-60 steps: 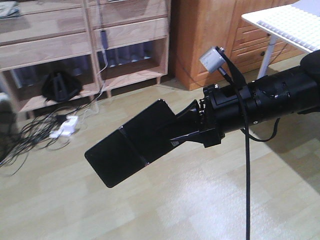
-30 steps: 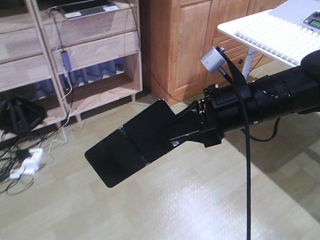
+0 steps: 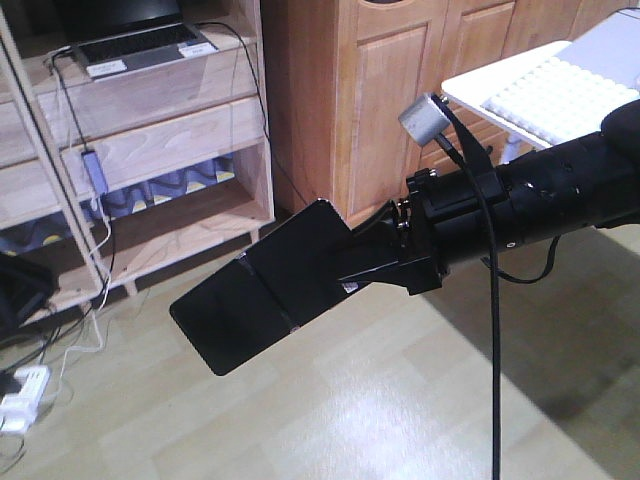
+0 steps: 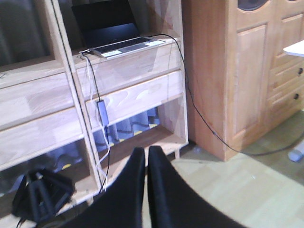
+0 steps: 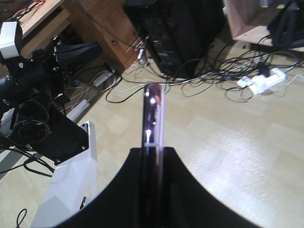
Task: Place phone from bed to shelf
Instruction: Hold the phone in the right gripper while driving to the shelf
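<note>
One phone (image 3: 255, 305), edgewise within right tool (image 3: 352, 262)

Behind the thin glossy black phone (image 3: 265, 295), the whole background slides left and downward in the front view. The light natural-wood plank shelf (image 3: 160, 150) now looms larger at the left. An open grey laptop (image 3: 135, 50) has come into sight on its upper board at the upper left. The orange-brown panelled wooden cabinet (image 3: 390, 90) has shifted to top centre. The white dimpled table (image 3: 540, 90) sits lower at the upper right. The white power strip (image 3: 20, 395) has dropped to the lower left corner.
</note>
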Robot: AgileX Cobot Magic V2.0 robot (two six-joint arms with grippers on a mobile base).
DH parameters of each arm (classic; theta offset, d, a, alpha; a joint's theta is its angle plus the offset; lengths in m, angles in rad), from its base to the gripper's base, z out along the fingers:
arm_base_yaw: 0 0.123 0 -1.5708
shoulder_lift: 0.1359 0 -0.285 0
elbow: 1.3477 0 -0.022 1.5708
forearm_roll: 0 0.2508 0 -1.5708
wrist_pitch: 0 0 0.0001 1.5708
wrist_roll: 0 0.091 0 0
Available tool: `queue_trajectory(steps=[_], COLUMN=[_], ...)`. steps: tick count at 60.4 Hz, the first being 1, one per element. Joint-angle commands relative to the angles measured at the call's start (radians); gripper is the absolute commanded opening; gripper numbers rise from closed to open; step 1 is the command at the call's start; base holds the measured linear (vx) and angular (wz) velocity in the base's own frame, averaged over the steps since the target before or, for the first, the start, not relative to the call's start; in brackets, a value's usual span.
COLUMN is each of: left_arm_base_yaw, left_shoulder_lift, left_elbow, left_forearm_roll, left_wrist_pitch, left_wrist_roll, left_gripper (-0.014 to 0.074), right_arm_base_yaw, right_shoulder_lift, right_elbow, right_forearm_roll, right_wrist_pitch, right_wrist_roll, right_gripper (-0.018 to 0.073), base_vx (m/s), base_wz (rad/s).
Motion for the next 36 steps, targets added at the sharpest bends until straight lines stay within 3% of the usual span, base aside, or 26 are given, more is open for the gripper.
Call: queue_trajectory(steps=[1,36], left_arm_base_yaw=[-0.007,-0.007], left_shoulder_lift=[-0.011,-0.011], left_elbow=[-0.022,-0.022], left_forearm_roll=[-0.009,-0.009], left_wrist_pitch=[-0.072,-0.072], left_wrist_roll=[-0.006,-0.006], left_gripper=[0.0001,0.0001], right_arm_base_yaw=[0.000,0.000], right_shoulder_lift=[-0.038,-0.038], right_elbow=[-0.025,-0.025], right_forearm_roll=[0.087,0.087], right_wrist_pitch=[0.082,0.082], right_wrist_roll=[-0.015,-0.015], right_gripper=[-0.0003,-0.0003], base_vx=[0.50,0.49], base_wz=[0.01,0.03])
